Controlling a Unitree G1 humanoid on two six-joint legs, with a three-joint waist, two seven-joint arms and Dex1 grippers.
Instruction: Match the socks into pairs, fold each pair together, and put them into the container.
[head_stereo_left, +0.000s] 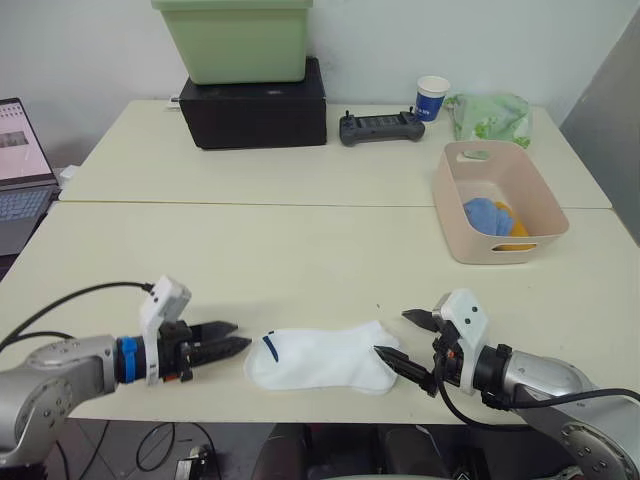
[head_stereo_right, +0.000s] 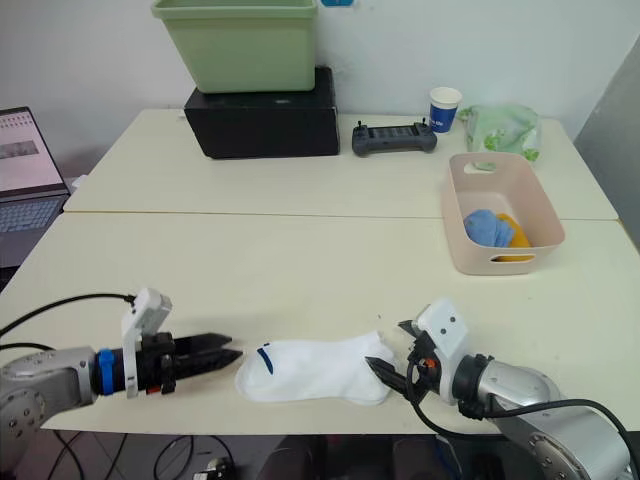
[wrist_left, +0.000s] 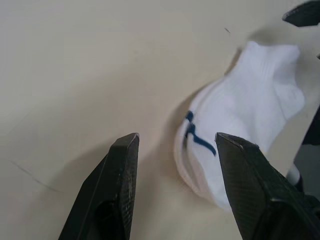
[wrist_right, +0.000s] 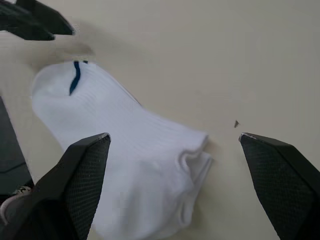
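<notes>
A white sock (head_stereo_left: 320, 360) with a thin dark blue mark lies flat near the table's front edge; its layered edges (wrist_left: 200, 175) suggest two socks stacked. My left gripper (head_stereo_left: 230, 340) is open just left of the marked end, not touching it. My right gripper (head_stereo_left: 398, 335) is open wide at the opposite end, its lower fingertip above the sock's end and the cloth (wrist_right: 125, 150) lying on the table below. The pale pink container (head_stereo_left: 445, 195) stands at the right and holds a light blue sock (head_stereo_left: 487, 215) and a mustard-orange sock (head_stereo_left: 515, 230).
At the back, a green bin (head_stereo_left: 235, 40) sits on a black box (head_stereo_left: 255, 110). A black controller (head_stereo_left: 375, 128), a paper cup (head_stereo_left: 432, 98) and a pale green bag (head_stereo_left: 490, 115) stand behind the container. A laptop (head_stereo_left: 20, 170) is at the far left.
</notes>
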